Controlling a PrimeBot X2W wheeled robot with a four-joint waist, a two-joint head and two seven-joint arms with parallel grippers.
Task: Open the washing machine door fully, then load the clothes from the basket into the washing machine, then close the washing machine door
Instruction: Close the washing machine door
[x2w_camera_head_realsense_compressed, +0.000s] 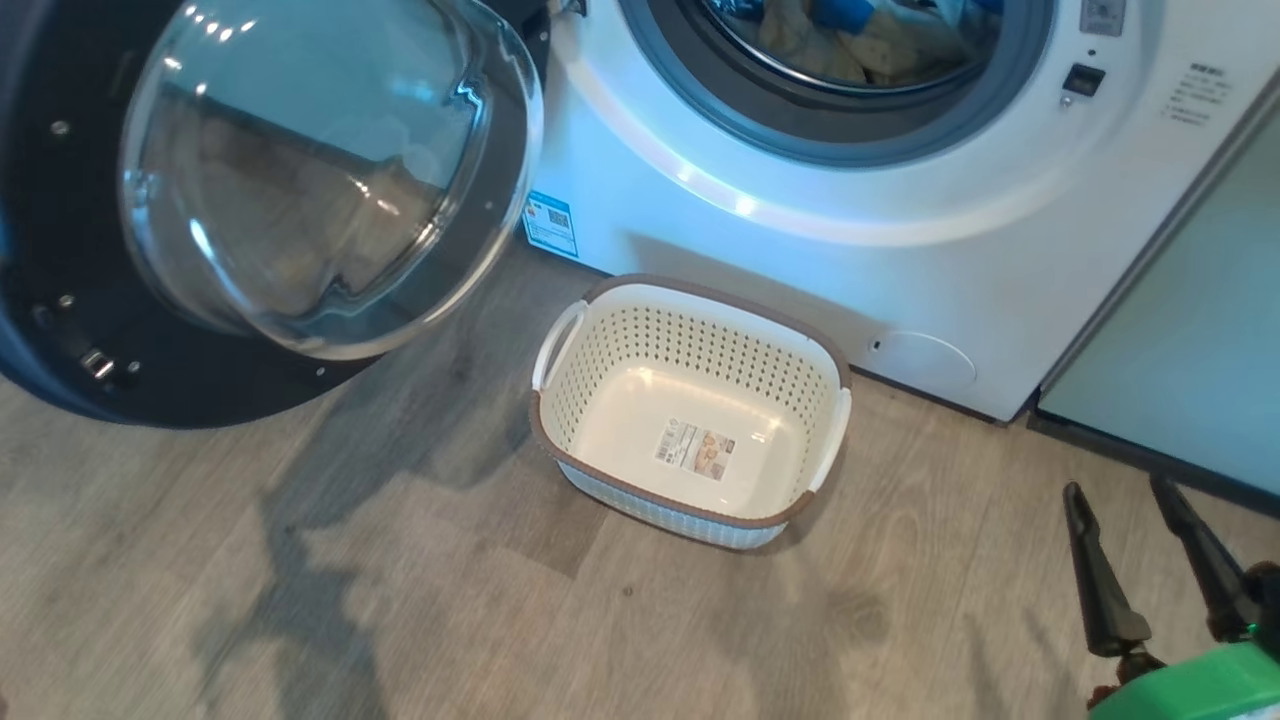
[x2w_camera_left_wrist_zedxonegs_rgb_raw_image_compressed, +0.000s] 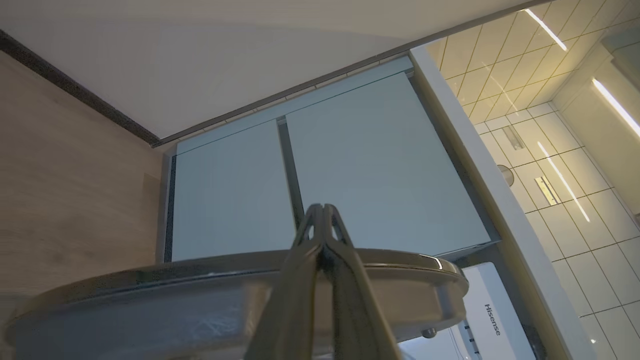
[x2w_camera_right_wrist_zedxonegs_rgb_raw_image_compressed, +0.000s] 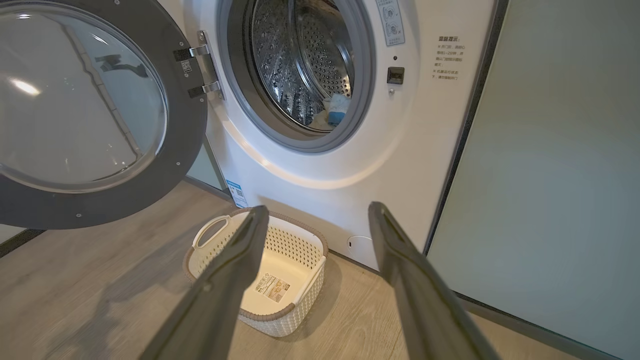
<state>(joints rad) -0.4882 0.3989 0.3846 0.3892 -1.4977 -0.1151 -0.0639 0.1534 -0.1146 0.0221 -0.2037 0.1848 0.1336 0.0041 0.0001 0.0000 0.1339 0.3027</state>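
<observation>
Door (x2w_camera_head_realsense_compressed: 90, 340) open, clothes (x2w_camera_head_realsense_compressed: 860, 50) in the drum (x2w_camera_right_wrist_zedxonegs_rgb_raw_image_compressed: 300, 65), basket (x2w_camera_head_realsense_compressed: 700, 292) on the floor (x2w_camera_head_realsense_compressed: 300, 600); right gripper (x2w_camera_head_realsense_compressed: 1116, 486) spread wide, empty; left gripper (x2w_camera_left_wrist_zedxonegs_rgb_raw_image_compressed: 322, 206) pinched closed at the door rim.

Washing machine (x2w_camera_head_realsense_compressed: 760, 250) at the back, its door (x2w_camera_head_realsense_compressed: 200, 390) hinged on the left and swung wide out to that side, over the floor (x2w_camera_head_realsense_compressed: 300, 600). Clothes (x2w_camera_head_realsense_compressed: 880, 45) lie inside the drum (x2w_camera_right_wrist_zedxonegs_rgb_raw_image_compressed: 295, 60). The basket (x2w_camera_head_realsense_compressed: 690, 290) sits on the floor just in front of the machine, below the drum opening, with a paper label (x2w_camera_head_realsense_compressed: 695, 450) flat on its bottom. A cabinet panel (x2w_camera_head_realsense_compressed: 1200, 380) stands right beside the machine, on its right. The right gripper (x2w_camera_head_realsense_compressed: 1117, 488) hangs right of the basket, before that panel.
</observation>
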